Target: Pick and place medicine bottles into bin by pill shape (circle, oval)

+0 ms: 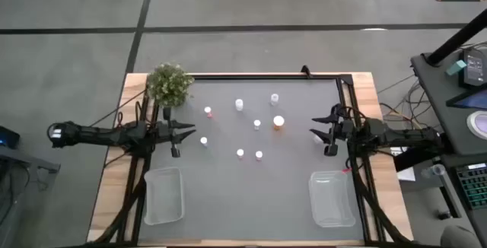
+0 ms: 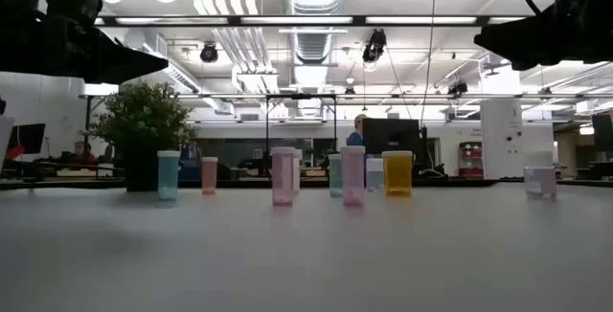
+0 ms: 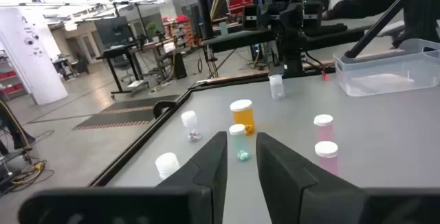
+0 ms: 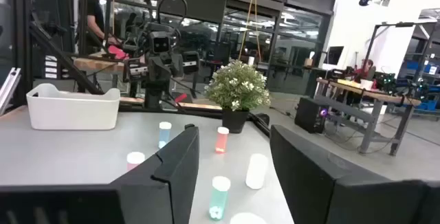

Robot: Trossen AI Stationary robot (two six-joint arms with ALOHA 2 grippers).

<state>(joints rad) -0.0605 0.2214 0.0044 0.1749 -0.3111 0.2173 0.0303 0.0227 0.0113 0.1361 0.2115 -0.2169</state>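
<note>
The left gripper point(image 1: 186, 131) hovers over the table's left side, its fingers set narrow with a slim gap and nothing between them, aimed at the cluster of medicine bottles point(image 1: 257, 125). Across the table point(image 1: 251, 195) the right gripper point(image 1: 315, 128) hangs with its fingers spread wider, likewise empty. Neither of the two clear bins, the left bin point(image 1: 163, 195) and the right bin point(image 1: 332, 197), holds a bottle, so the sorting appears to be at its opening step: approach before a first pick.

The next move, by the look of it, calls for one arm to settle on a single bottle, drop around its body and close, without knocking a neighbour.

The bottles stand upright in a loose scatter at mid-table, well apart from both bins. They are small, white-capped, with pinkish, pale or bluish bodies; the orange bottle point(image 1: 278, 123) is the largest and sits toward the right. A potted plant point(image 1: 169, 85) stands at the far left corner. Pill shapes cannot be made out.
</note>
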